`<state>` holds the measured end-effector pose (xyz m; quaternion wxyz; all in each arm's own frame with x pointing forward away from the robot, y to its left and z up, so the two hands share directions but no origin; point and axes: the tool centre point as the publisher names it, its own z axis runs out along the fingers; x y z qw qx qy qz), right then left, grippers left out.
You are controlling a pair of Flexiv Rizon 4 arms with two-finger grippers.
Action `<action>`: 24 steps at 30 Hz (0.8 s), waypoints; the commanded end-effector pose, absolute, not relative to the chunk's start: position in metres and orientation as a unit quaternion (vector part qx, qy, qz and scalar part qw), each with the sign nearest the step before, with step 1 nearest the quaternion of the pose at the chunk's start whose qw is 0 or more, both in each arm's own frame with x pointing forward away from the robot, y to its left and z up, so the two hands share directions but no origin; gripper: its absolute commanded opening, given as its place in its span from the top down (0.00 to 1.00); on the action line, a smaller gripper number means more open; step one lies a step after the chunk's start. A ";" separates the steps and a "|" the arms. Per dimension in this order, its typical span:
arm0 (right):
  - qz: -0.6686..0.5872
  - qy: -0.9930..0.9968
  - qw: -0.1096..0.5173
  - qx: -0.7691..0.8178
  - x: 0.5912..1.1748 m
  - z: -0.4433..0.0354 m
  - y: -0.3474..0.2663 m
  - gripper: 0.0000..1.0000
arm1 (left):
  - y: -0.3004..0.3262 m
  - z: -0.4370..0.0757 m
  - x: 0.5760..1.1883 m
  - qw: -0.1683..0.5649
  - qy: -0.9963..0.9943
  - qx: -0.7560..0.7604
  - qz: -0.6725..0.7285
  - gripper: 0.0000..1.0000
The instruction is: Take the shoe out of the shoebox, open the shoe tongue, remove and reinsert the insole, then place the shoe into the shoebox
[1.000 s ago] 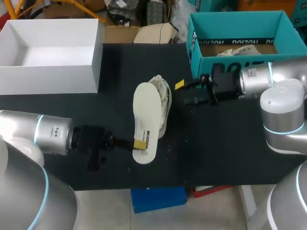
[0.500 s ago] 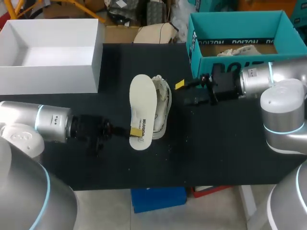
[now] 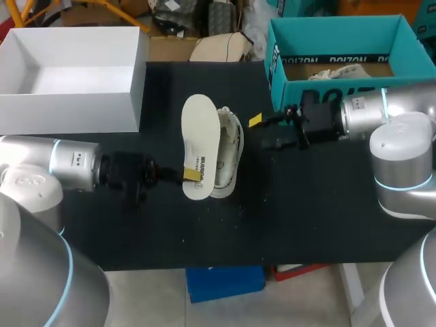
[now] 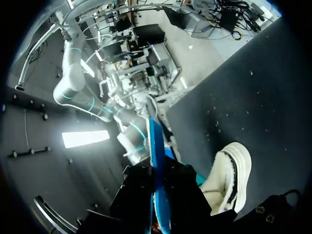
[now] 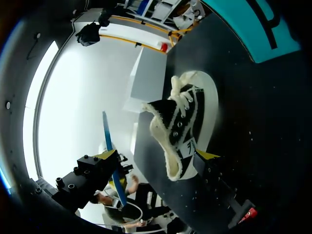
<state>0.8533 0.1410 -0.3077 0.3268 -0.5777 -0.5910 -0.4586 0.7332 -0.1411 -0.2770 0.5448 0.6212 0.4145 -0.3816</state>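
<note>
A white insole [image 3: 200,143] hangs over the black table, and my left gripper [image 3: 192,176] is shut on its heel end. It partly covers the shoe [image 3: 230,151], which stands upright just to the right. In the left wrist view the insole [image 4: 155,163] shows edge-on as a blue strip between my fingers, with the shoe [image 4: 228,176] beyond. My right gripper [image 3: 264,132] stands open just right of the shoe, holding nothing. Ahead of its yellow fingertip [image 5: 206,155] in the right wrist view lies the black shoe [image 5: 184,130] with white laces and fleece lining.
The teal shoebox [image 3: 274,48] stands open at the back right with another shoe inside, behind my right arm. A white open box [image 3: 68,112] sits at the back left. Bare black table lies in front of the shoe.
My left gripper has carried the insole away from the front edge toward the back, level with the shoe. The right arm and the shoe have not moved.
</note>
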 end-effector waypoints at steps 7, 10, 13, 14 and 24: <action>-0.460 -0.590 0.326 -0.578 0.853 -0.309 0.142 0.00 | -0.143 -0.278 0.734 0.545 0.415 0.622 -0.380 1.00; -0.460 -0.590 0.326 -0.578 0.853 -0.309 0.142 0.00 | -0.143 -0.278 0.734 0.545 0.415 0.622 -0.380 1.00; -0.460 -0.590 0.326 -0.578 0.853 -0.309 0.142 0.00 | -0.152 -0.270 0.718 0.531 0.406 0.619 -0.413 1.00; -0.460 -0.590 0.326 -0.578 0.853 -0.309 0.142 0.00 | -0.155 -0.270 0.717 0.521 0.404 0.617 -0.430 1.00; -0.460 -0.590 0.326 -0.578 0.853 -0.309 0.142 0.00 | -0.156 -0.255 0.730 0.515 0.398 0.610 -0.451 1.00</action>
